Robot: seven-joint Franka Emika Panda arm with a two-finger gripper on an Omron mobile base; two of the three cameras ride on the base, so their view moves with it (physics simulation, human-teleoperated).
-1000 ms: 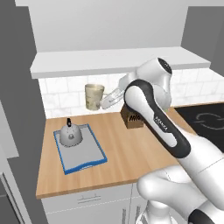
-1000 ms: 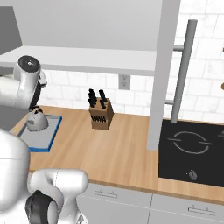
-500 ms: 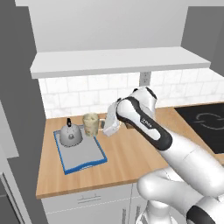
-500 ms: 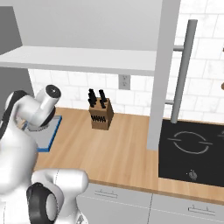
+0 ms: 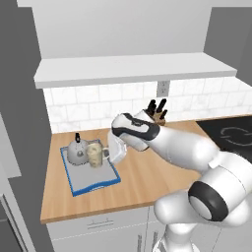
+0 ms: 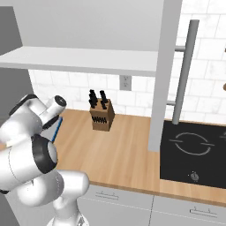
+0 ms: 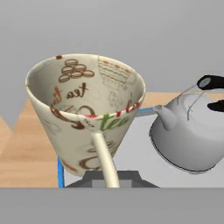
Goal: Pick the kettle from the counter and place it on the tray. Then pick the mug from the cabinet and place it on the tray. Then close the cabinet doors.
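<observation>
The gripper [image 5: 107, 151] is clenched on the handle of the mug [image 5: 95, 154], holding it over the blue-rimmed tray [image 5: 78, 183] on the counter [image 5: 138, 182]. In the hand view the mug [image 7: 85, 111] hangs straight ahead of the fingers, upright with its open mouth up. Its thin handle runs down into the grip. The kettle [image 7: 192, 133] sits on the tray just beyond the mug and to one side, spout pointing toward the mug. Whether the mug's base touches the tray yet cannot be told.

The main risk is the kettle's closeness. Any drift of the mug toward it could knock the spout or shove the kettle across the tray. The hold is on a narrow handle only, so the mug may swing or twist as it goes down, landing tilted. Letting go before the base is flat on the tray could tip it. The cabinet doors [image 6: 164, 75] are open, one with its bar handle [image 6: 183, 73] well off to the far side of the knife block [image 6: 101, 115].
</observation>
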